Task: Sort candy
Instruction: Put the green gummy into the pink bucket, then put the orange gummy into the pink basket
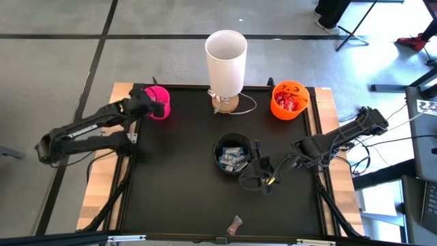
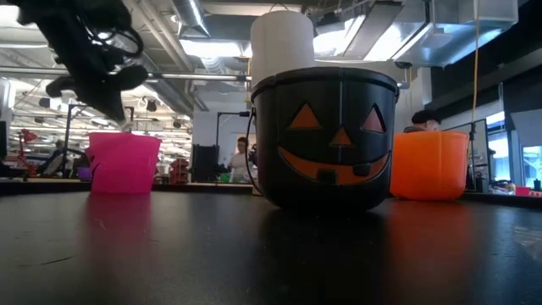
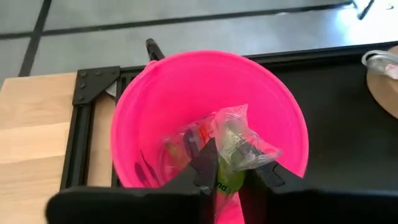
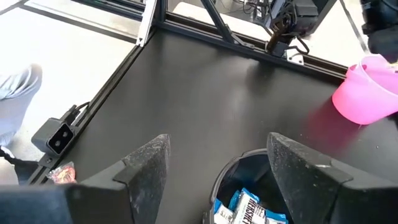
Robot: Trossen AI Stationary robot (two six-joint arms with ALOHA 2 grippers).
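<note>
The candy shows in several places: a clear-wrapped green sweet [image 3: 231, 149] is pinched between the fingers of the left gripper [image 3: 227, 177], directly over the mouth of the pink cup [image 3: 155, 112], with a few more wrapped pieces [image 3: 186, 144] lying at the cup's bottom beneath it; the print on the held wrapper is too crumpled to read. Blue-and-white mini bars [image 4: 245, 205] fill the black pumpkin bucket [image 4: 249, 163] just under and between the spread fingers of the right gripper [image 4: 214, 168], which holds nothing; lettering shows on one bar, partly cut off but readable as the Hershey name. One stray brownish wrapper [image 1: 235, 223] lies on the black table [image 1: 171, 184] at the near edge, well apart from both grippers. Red packets [image 1: 289, 102] sit in the orange bucket [image 1: 289, 100] at the far side, beyond the right gripper. A tall white cylinder [image 1: 226, 63] stands between the pink cup and the orange bucket.
</note>
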